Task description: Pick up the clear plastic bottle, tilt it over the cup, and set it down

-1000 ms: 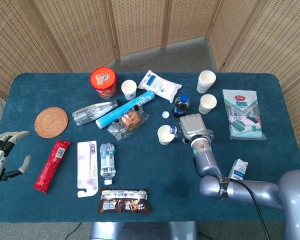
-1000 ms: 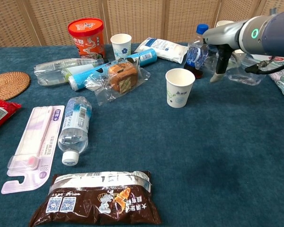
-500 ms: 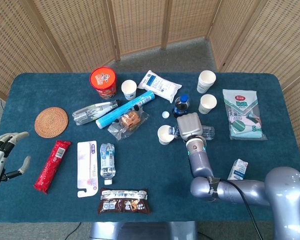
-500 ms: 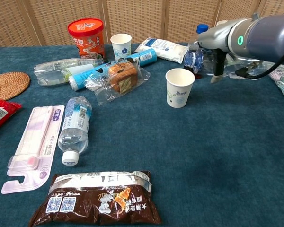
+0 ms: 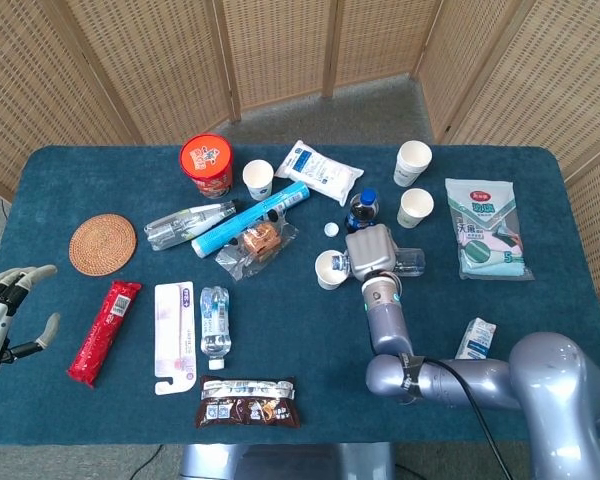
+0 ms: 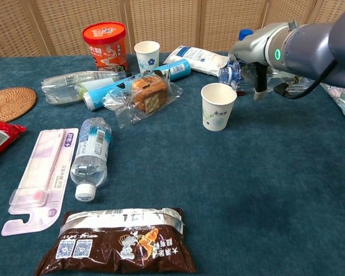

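My right hand [image 5: 371, 253] [image 6: 257, 57] grips a clear plastic bottle [image 5: 411, 262] [image 6: 229, 72] and holds it tipped almost level. The bottle's open neck points left and sits just above the rim of a white paper cup [image 5: 329, 269] [image 6: 218, 106]. This cup stands upright on the blue cloth. The hand covers most of the bottle's body in both views. A small white cap [image 5: 331, 229] lies on the cloth behind the cup. My left hand [image 5: 4, 312] hangs at the table's left edge with its fingers spread and nothing in it.
A dark soda bottle [image 5: 361, 210] stands right behind the cup. Another water bottle [image 5: 215, 320] [image 6: 92, 153] lies further left beside a toothbrush pack [image 5: 173, 322]. Two more cups [image 5: 414, 207] and a green pack [image 5: 488, 228] sit to the right. A small carton [image 5: 476, 338] lies near the front right.
My right hand has turned and tipped the bottle further over, bringing its neck from beside the cup to over the rim. The left hand has stayed still.
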### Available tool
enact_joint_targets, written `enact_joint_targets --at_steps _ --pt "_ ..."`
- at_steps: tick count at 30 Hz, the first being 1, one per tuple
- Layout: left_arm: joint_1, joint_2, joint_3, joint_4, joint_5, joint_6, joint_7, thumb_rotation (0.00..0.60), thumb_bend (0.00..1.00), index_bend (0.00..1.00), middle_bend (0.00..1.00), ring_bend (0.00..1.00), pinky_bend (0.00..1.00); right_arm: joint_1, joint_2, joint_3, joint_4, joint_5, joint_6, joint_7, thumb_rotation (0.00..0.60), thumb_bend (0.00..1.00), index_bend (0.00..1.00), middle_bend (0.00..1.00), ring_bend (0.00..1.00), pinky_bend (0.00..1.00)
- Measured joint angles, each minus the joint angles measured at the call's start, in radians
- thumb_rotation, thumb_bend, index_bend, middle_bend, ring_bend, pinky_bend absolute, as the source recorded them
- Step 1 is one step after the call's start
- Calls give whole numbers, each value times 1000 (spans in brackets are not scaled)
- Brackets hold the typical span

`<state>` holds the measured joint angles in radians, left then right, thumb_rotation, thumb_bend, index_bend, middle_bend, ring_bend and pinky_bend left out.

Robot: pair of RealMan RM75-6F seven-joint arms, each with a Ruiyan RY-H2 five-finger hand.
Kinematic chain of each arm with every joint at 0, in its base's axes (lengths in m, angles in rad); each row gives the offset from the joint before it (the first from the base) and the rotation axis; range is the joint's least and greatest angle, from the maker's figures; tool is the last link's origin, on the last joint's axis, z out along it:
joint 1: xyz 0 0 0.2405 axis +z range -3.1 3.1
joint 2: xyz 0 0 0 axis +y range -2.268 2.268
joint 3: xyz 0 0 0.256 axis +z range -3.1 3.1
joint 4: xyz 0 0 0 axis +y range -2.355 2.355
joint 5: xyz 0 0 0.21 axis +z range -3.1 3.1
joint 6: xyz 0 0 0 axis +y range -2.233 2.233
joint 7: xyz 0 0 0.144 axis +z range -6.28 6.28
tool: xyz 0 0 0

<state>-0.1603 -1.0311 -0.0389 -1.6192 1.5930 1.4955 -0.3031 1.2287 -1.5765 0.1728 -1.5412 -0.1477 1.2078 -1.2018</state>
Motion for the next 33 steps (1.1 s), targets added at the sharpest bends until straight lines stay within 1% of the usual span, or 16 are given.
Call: enact_joint_targets --at_steps 15,33 --pt "-3 -6 4 6 0 -6 -5 314 493 152 262 216 178 -2 -36 5 36 -14 46 -78 600 270 643 663 619 639" --pt "-9 -9 4 8 -2 -13 -3 317 494 148 262 216 178 -9 -77 8 65 -67 89 -154 600 269 644 663 619 639"
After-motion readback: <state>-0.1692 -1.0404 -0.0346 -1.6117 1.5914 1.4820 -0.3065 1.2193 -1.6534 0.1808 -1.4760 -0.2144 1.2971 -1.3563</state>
